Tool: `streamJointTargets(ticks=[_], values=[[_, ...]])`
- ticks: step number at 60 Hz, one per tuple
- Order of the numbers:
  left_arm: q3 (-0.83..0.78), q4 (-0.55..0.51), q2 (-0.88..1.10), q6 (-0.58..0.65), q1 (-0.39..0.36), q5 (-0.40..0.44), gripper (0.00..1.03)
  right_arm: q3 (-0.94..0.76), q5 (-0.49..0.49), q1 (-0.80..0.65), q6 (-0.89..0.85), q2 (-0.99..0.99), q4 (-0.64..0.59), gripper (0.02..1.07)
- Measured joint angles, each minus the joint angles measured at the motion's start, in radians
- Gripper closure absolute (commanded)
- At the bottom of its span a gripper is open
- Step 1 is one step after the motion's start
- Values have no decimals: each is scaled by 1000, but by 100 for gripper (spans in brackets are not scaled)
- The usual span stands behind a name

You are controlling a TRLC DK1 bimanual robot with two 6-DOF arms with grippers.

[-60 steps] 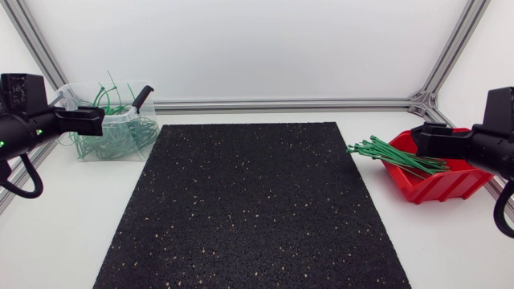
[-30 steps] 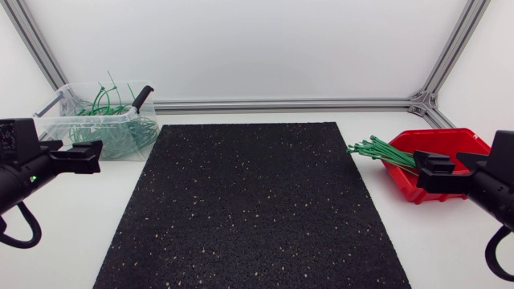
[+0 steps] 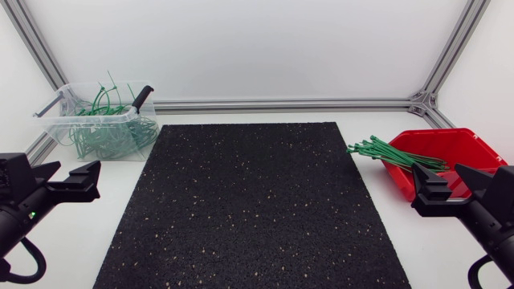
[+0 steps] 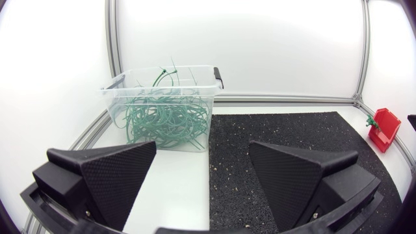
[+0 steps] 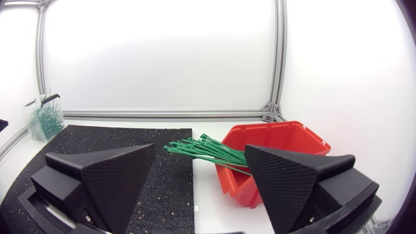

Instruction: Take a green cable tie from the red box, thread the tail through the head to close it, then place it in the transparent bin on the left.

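Left gripper (image 4: 203, 148): fingers wide apart, empty, facing the transparent bin (image 4: 205, 114) of looped ties. Right gripper (image 5: 199, 151): likewise apart, short of the red box (image 5: 279, 140), where the green cable ties (image 3: 385, 151) overhang the rim. Only the head view shows both grippers off the black mat (image 3: 257, 201). Black piece (image 3: 141, 97) on the bin's rim, possibly a latch.

Setting is identified as a robotics lab test cell. A white worktop (image 3: 434, 257) is enclosed by plain white panels (image 3: 241, 48) held in aluminium profile framing (image 3: 281, 103). A speckled black mat (image 3: 253, 201) is laid across the middle. Stock is kept in a red box (image 3: 434, 133) and a transparent bin (image 3: 60, 122), set at opposite sides. A left arm (image 3: 16, 213) and a right arm (image 3: 491, 218) are seen at the side edges.
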Motion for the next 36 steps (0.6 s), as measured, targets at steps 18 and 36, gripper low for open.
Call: streamJointTargets(ticks=[18,36], values=[[-95,-15,-187,-10,-28,-16,4,-127,-15,9,0,-151,74,7],[-158,-44,-338,-25,-75,-51,4,-195,-20,16,0,-236,113,7]])
